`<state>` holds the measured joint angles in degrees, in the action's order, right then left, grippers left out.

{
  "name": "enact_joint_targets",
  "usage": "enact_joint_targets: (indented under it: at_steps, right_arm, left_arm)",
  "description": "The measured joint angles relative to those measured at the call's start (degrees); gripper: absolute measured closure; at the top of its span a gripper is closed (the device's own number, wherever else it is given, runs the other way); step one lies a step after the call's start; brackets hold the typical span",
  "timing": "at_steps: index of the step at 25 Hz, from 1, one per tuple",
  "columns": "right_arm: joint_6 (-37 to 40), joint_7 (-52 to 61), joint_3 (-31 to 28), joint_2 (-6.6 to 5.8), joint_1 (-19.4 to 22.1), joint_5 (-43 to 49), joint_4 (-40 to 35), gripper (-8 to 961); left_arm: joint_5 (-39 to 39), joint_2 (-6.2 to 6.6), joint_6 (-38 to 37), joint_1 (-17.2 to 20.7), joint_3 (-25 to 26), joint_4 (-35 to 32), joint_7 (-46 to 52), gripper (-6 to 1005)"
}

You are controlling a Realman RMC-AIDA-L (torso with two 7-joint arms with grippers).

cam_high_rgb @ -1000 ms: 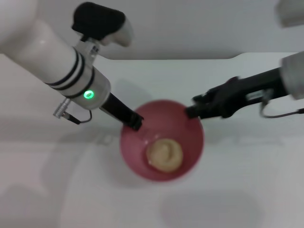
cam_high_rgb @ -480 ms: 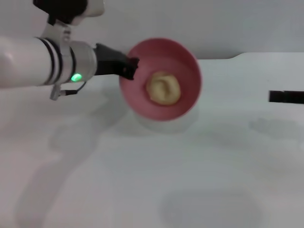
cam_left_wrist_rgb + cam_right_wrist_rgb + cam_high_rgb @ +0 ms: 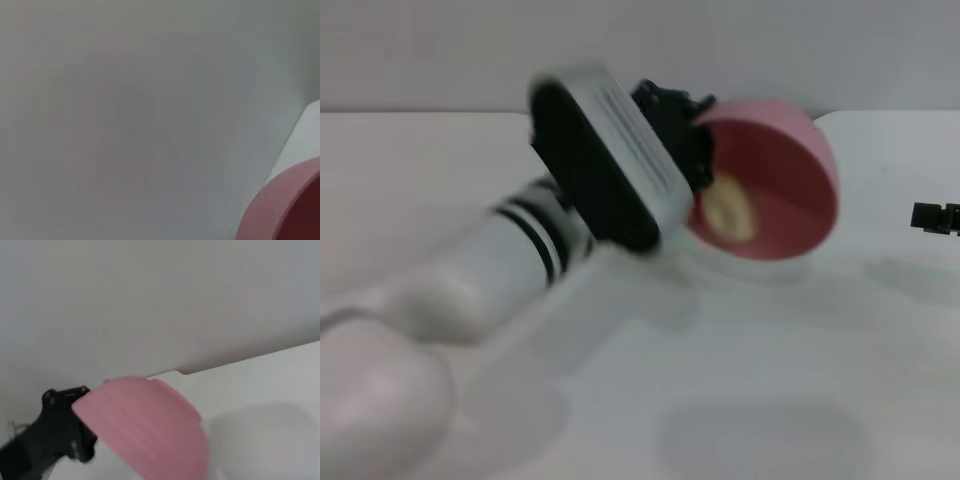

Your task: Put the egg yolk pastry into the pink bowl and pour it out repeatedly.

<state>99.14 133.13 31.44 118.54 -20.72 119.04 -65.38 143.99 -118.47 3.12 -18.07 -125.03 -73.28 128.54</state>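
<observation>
The pink bowl (image 3: 790, 190) is held above the white table and tipped steeply, its mouth facing me. The egg yolk pastry (image 3: 730, 212) lies inside against the lower wall near the rim. My left gripper (image 3: 695, 150) is shut on the bowl's rim at its left side, with the wrist turned over. The bowl's edge shows in the left wrist view (image 3: 285, 210). The right wrist view shows the bowl's outside (image 3: 145, 432) and the left gripper (image 3: 62, 432) on its rim. My right gripper (image 3: 935, 216) shows only as a dark tip at the right edge, away from the bowl.
The white table (image 3: 770, 380) spreads under and in front of the bowl. Its back edge (image 3: 880, 112) meets a plain grey wall. My left forearm (image 3: 520, 260) crosses the left half of the head view.
My left arm has swung forward and turned its wrist, tipping the bowl from nearly upright to steeply on its side. The pastry has slid toward the rim. The right gripper has drawn back to the right.
</observation>
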Motion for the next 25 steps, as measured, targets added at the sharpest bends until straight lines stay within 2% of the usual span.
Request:
enact_joint_targets:
  at_steps: [4, 7, 11, 15, 18, 19, 22, 25]
  right_arm:
    - [0.16, -0.05, 0.03, -0.07, -0.16, 0.0, 0.39, 555]
    - [0.26, -0.05, 0.12, -0.07, -0.22, 0.0, 0.47, 555]
    - [0.19, -0.05, 0.16, -0.07, -0.21, 0.0, 0.64, 555]
    - [0.18, -0.24, 0.57, -0.07, -0.26, 0.01, 0.71, 554]
    - [0.13, -1.16, 0.76, 0.0, -0.48, 0.03, 1.17, 554]
    - [0.13, -1.45, 0.78, 0.02, -0.66, 0.04, 1.52, 554]
    - [0.14, -2.33, 0.81, 0.01, -1.63, 0.06, 3.03, 553]
    - [0.22, -4.88, 0.81, -0.01, -3.0, 0.06, 4.88, 553]
  left_arm:
    - [2.74, -0.47, 23.03, -1.29, -9.55, 11.9, -11.88, 1000]
    - [0.89, -0.59, 34.21, -2.73, -13.93, 18.16, -20.82, 1000]
    - [-1.55, -0.62, 37.4, -3.71, -15.03, 19.39, -25.64, 999]
    - [-3.78, -0.64, 37.34, -3.88, -15.07, 19.02, -24.98, 1000]
    - [-13.51, -0.51, 34.09, -3.88, -12.72, 14.9, -23.26, 1001]
    - [-17.98, -0.25, 31.07, -3.84, -10.36, 12.49, -23.09, 1001]
    - [-26.67, 0.08, 15.41, -3.18, 0.44, 5.84, -23.1, 1001]
    - [-31.84, 0.11, -2.53, -3.16, 12.19, 3.0, -21.59, 1000]
